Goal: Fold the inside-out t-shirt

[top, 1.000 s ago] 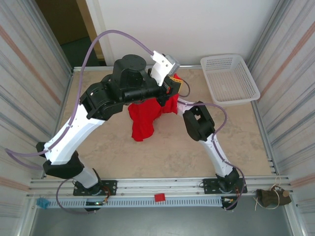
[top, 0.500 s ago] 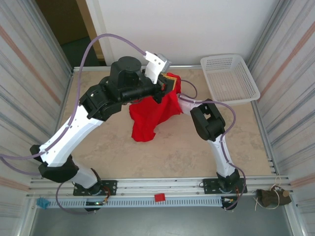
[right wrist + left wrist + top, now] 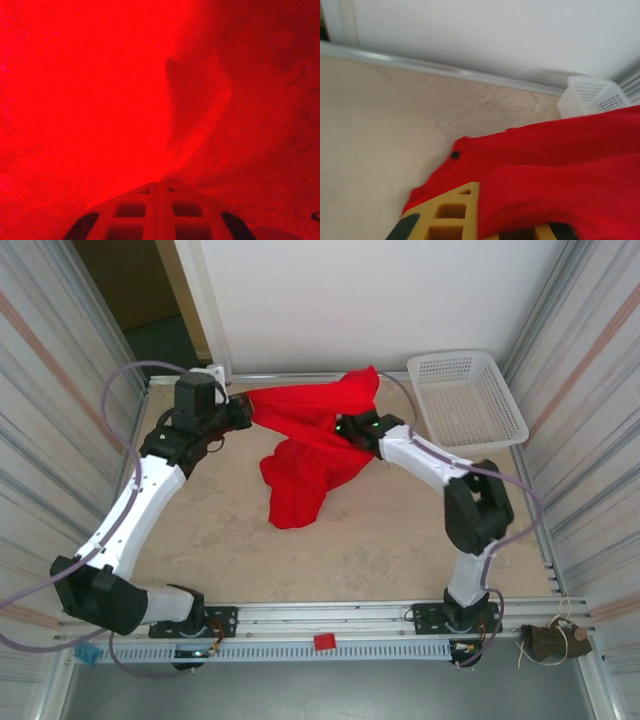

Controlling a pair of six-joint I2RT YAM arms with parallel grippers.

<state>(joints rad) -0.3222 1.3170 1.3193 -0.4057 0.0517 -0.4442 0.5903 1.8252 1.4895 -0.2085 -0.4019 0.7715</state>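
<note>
Top view: the bright red soft cloth t-shirt [image 3: 310, 455] lies left of the white plastic mesh basket [image 3: 465, 400], partly lifted and stretched between the claws. The left gripper [image 3: 243, 412] is clamped on the hem farthest from the basket. The right gripper [image 3: 347, 426] is pinched on cloth nearer the basket.

Left wrist: yellow fingers [image 3: 451, 210] half under red cloth, basket beyond.

Right wrist: pressed-together fingers [image 3: 150, 205], red cloth all round.

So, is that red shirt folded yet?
Not folded: the t-shirt stretches between the left gripper and right gripper, lower part crumpled on the table.
</note>
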